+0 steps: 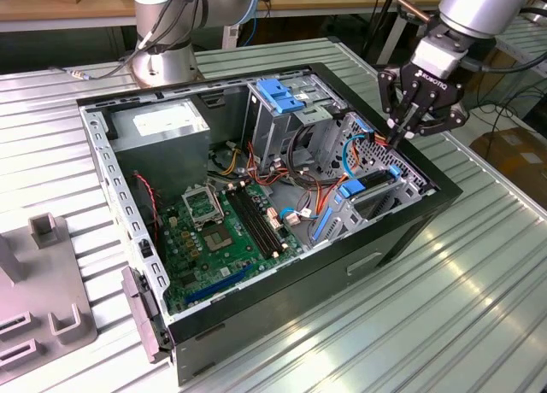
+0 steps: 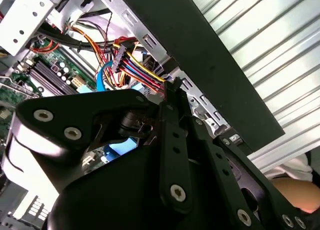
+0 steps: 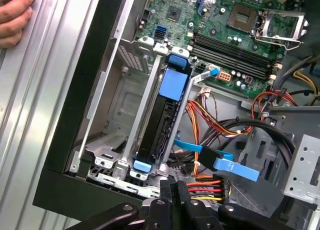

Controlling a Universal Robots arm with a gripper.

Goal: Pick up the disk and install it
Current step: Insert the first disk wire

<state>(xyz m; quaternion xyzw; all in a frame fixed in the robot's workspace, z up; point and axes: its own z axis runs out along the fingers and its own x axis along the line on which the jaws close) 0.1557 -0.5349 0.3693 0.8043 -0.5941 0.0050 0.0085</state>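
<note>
The disk sits on edge in the metal drive bay at the case's front corner, dark between blue carrier rails with a blue tab on top. In the exterior view the disk lies low in the case at that view's right. My gripper hangs over the case's edge just beyond the bay, apart from the disk. Its fingers are pressed together on a bundle of red, orange and yellow power wires. The wires run from a black connector to the fingertips.
The open computer case lies on a ribbed metal table, motherboard exposed. A grey power-supply box and a cage with a blue latch stand at the back. A blue data cable crosses near the bay. A person's hand rests beside the case.
</note>
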